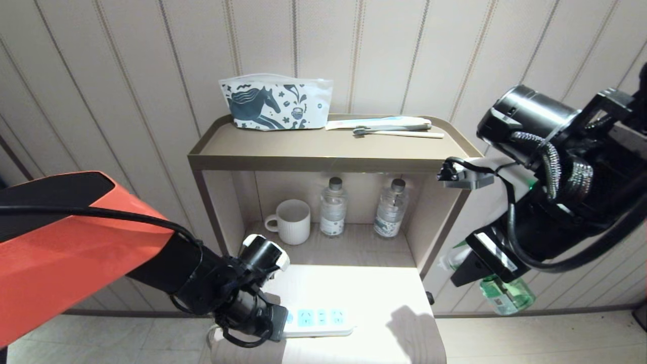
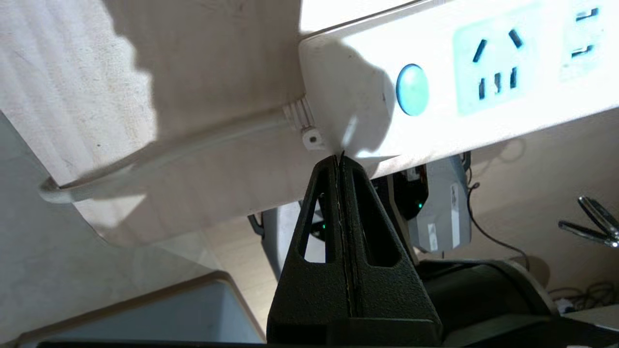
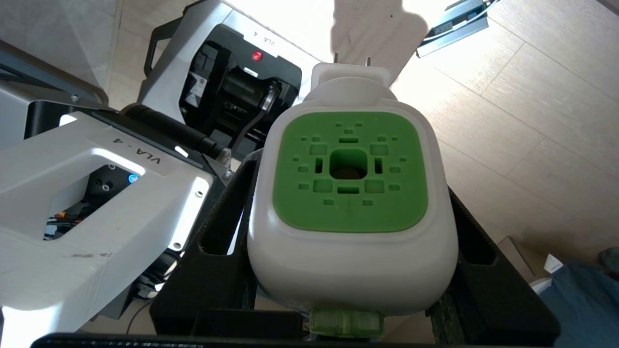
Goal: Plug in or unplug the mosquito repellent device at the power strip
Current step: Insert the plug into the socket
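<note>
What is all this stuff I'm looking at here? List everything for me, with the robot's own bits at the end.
Pouch: one, white with dark blue horse print, top shelf, at the back.
Toothbrush set: pale packet and brush, top shelf, beside the pouch.
Mug: one, white, ribbed, lower shelf.
Water bottles: two, clear, lower shelf, beside the mug.
Power strip: one, white with light-blue sockets, all empty, on the low table.
Mosquito repellent device: one, white head with green centre, green bottle below, held off the table's right side.
Left gripper: black, shut, tip at the strip's cord end.
Right gripper: black, clamped on the device.
</note>
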{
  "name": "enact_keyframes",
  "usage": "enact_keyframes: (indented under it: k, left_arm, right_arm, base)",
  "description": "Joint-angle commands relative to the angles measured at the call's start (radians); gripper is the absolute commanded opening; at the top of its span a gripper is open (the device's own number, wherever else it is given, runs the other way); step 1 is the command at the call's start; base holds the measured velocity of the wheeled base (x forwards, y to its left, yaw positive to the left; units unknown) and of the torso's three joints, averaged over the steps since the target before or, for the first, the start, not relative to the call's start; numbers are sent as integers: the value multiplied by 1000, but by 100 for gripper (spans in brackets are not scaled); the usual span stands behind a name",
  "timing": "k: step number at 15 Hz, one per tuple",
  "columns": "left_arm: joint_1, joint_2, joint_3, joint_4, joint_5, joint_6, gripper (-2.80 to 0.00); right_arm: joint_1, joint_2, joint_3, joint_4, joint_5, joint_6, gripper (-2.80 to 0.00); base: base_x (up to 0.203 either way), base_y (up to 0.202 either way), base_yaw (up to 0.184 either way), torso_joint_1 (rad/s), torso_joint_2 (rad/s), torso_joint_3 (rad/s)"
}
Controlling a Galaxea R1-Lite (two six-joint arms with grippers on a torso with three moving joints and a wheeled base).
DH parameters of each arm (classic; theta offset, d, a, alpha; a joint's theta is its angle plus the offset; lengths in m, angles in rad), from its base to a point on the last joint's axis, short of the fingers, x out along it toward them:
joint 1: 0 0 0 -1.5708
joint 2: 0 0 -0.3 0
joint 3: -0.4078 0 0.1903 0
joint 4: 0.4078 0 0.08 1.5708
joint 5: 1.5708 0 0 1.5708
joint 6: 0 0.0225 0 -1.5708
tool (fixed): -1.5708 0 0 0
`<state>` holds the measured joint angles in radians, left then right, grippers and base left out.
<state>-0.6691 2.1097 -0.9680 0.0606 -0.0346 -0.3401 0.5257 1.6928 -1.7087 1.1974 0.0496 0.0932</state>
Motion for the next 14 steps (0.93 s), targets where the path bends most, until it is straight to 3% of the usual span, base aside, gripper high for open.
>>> enact_keyframes:
  k: [1,14]
  left_arm:
    - [2,16,-12,1,-1,-2,-280]
    - [6,-48,8,17,-6,5,-280]
  right_arm:
    - [0,5,0,7,1,0,-280]
    - [0,39,0,-13,1,-1,-280]
  base:
    - [0,0,0,0,0,0]
    - [0,0,0,0,0,0]
